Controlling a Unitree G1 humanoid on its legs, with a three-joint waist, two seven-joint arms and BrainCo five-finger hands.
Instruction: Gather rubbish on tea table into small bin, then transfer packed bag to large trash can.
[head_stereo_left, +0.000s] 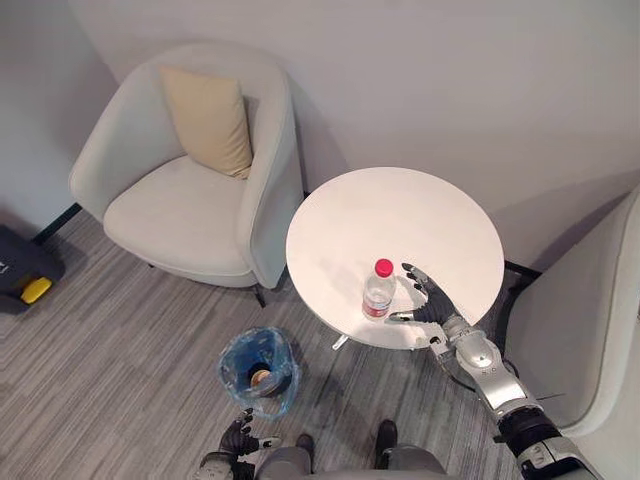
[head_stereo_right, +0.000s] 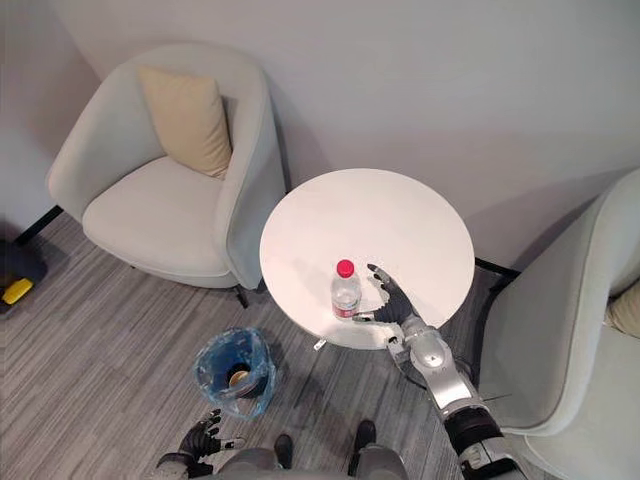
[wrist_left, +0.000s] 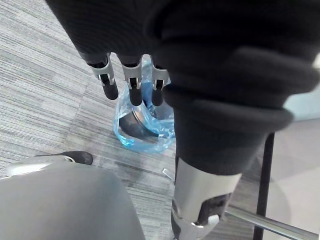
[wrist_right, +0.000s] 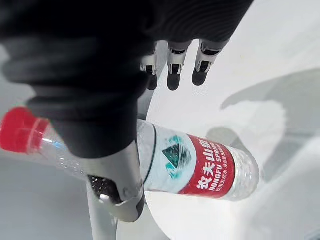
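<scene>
A clear plastic bottle (head_stereo_left: 378, 291) with a red cap and red label stands upright near the front edge of the round white tea table (head_stereo_left: 400, 220). My right hand (head_stereo_left: 428, 300) is held open over the table just right of the bottle, thumb reaching toward it, fingers straight. In the right wrist view the bottle (wrist_right: 190, 165) lies between thumb and fingers (wrist_right: 172, 75), with no grip closed on it. A small bin lined with a blue bag (head_stereo_left: 259, 369) stands on the floor left of the table; something round lies inside. My left hand (head_stereo_left: 238, 438) hangs low beside it, fingers (wrist_left: 132, 82) relaxed.
A pale armchair (head_stereo_left: 190, 190) with a tan cushion (head_stereo_left: 210, 118) stands left of the table. Another pale seat (head_stereo_left: 590, 320) is close on the right. A dark object with a yellow part (head_stereo_left: 25, 275) sits at the far left on the grey striped carpet.
</scene>
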